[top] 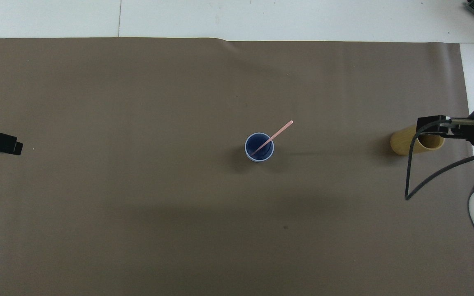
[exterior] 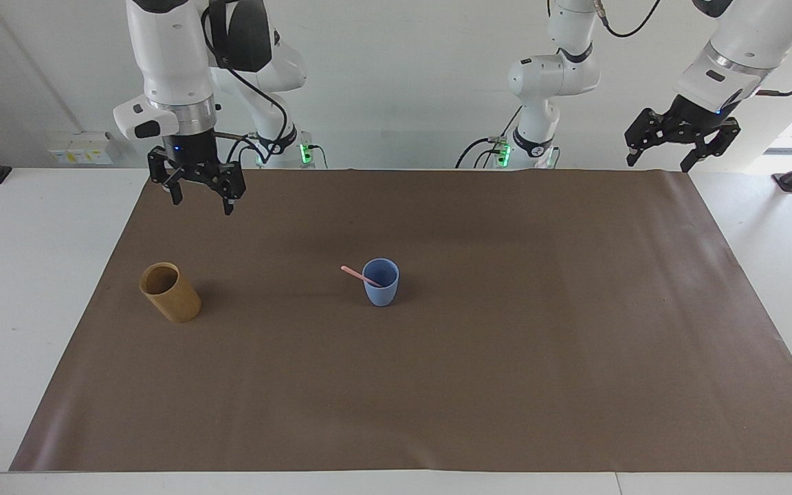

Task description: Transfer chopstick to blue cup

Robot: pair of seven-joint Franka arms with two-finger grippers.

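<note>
The blue cup (exterior: 381,281) stands upright in the middle of the brown mat, and it also shows in the overhead view (top: 259,147). One pale-pink chopstick (exterior: 358,275) leans in it, its upper end sticking out toward the right arm's end of the table; it shows in the overhead view too (top: 277,134). My right gripper (exterior: 202,203) is open and empty, raised over the mat at the right arm's end. In the overhead view only part of the right gripper (top: 436,124) shows. My left gripper (exterior: 658,165) is open and empty, and waits raised at the left arm's end.
A tan cylindrical cup (exterior: 170,292) stands on the mat toward the right arm's end, and the overhead view shows it partly covered by the raised right gripper (top: 403,142). The brown mat (exterior: 506,385) covers most of the white table.
</note>
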